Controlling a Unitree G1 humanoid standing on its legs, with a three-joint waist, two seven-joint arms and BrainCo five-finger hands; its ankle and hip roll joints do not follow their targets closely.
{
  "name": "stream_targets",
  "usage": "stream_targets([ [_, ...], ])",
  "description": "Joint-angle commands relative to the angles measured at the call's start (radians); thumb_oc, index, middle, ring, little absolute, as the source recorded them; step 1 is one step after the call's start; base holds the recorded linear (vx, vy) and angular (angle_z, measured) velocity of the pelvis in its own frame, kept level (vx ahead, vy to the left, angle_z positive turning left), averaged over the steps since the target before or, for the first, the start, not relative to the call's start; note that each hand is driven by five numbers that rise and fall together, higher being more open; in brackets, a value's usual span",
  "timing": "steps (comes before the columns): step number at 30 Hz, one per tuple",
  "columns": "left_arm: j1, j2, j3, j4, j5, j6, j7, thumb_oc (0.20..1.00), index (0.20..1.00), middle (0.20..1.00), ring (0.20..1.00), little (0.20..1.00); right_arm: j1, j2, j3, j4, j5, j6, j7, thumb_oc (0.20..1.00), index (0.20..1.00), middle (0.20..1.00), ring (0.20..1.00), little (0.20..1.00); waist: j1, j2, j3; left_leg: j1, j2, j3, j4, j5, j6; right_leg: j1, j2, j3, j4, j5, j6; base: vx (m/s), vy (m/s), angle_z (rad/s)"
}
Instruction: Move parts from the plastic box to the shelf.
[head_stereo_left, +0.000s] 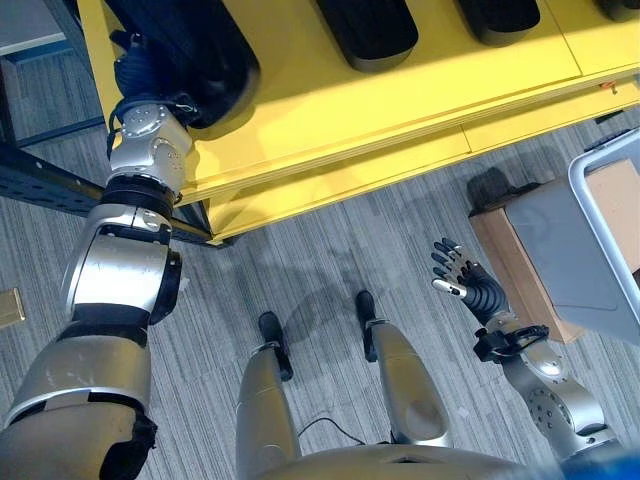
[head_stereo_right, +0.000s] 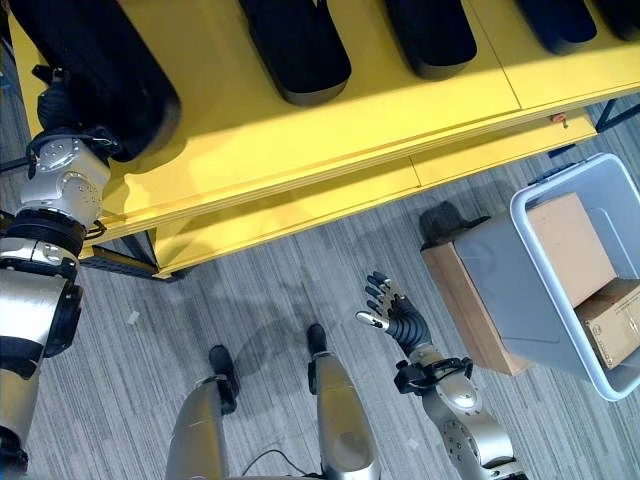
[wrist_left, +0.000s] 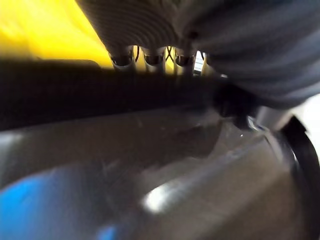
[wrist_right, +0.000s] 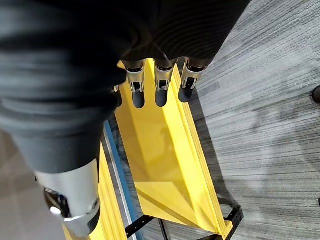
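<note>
Left hand (head_stereo_left: 135, 75) sits up at the front left corner of the yellow shelf (head_stereo_left: 330, 110), against a large black part (head_stereo_left: 195, 50) that rests there; its fingers are hidden behind the part in the head views and blurred in its own wrist view, so whether they grip it I cannot tell. Right hand (head_stereo_right: 392, 312) hangs over the floor with fingers spread and straight, holding nothing, near the grey plastic box (head_stereo_right: 525, 270), which stands on a brown carton off the shelf's front right corner with brown cartons (head_stereo_right: 570, 245) inside. More black parts (head_stereo_right: 300, 45) lie further along the shelf. The part at the corner stops short of the front edge. No brand, label or writing can be read.
</note>
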Motion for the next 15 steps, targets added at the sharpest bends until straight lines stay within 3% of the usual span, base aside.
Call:
stream_targets([
  [1,-0.069,0.054,0.029,0.021,0.012,-0.059,-0.001,1.000,1.000,1.000,1.000,1.000,0.025,-0.054,-0.066,-0.030,0.022,-0.034,0.006,1.000,1.000,1.000,1.000,1.000,0.006,0.027,-0.023,0.009,0.057,-0.055,0.059,-0.043,-0.052,0.046,-0.087,-0.009,-0.018,0.009,0.089,0.00,0.000,0.00],
  [15,-0.054,0.052,0.062,0.000,-0.048,-0.079,0.004,1.000,1.000,1.000,1.000,1.000,0.032,-0.068,-0.079,-0.028,0.017,-0.032,0.005,1.000,1.000,1.000,1.000,1.000,0.012,0.035,-0.034,0.024,0.052,-0.056,0.051,-0.043,-0.055,0.059,-0.089,-0.015,-0.013,0.008,0.089,0.00,0.000,0.00],
])
